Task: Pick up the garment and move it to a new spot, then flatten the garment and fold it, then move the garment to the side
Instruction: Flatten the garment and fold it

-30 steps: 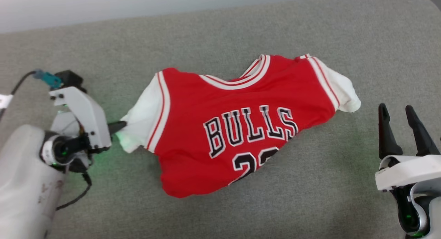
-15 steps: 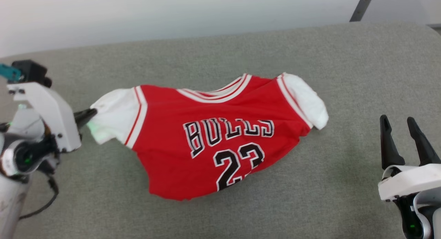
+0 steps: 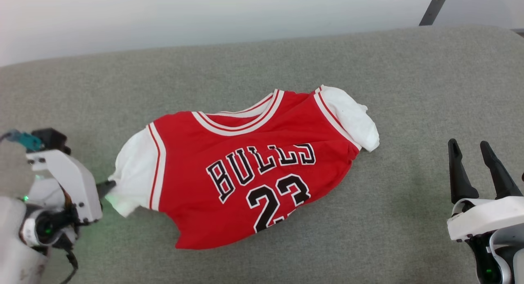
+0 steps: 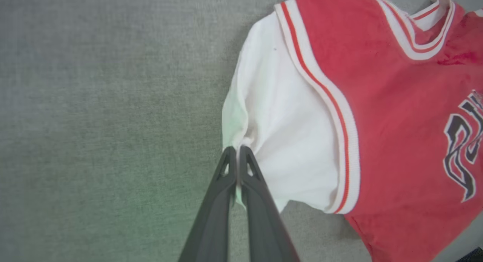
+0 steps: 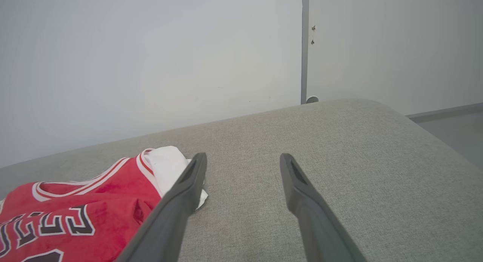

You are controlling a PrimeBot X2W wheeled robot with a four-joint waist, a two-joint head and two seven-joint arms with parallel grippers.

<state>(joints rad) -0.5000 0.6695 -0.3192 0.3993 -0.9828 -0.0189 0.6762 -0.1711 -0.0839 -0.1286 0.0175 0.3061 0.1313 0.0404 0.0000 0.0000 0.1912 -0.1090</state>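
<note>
The garment (image 3: 245, 169) is a red jersey with white short sleeves, lying front up and rumpled on the grey padded table (image 3: 286, 55), its black "BULLS" lettering and number showing. At the lower left of the head view, my left gripper (image 3: 109, 187) is shut on the edge of its white left sleeve (image 3: 133, 173). In the left wrist view the two dark fingers of the left gripper (image 4: 237, 150) pinch that sleeve's cloth (image 4: 286, 141). My right gripper (image 3: 473, 147) stands open at the lower right, apart from the garment (image 5: 75, 209), with nothing between its fingers (image 5: 243, 158).
A pale wall (image 3: 204, 14) runs behind the table's far edge, with a grey vertical strip (image 5: 305, 47) on it. The table's rounded right corner (image 5: 396, 118) drops off to the floor. Bare grey surface lies to the right of and in front of the jersey.
The left gripper has pulled the held sleeve to the left and then nearer to me, dragging the jersey and uncovering its number. The head camera also shifted. The right gripper stayed open and still.
</note>
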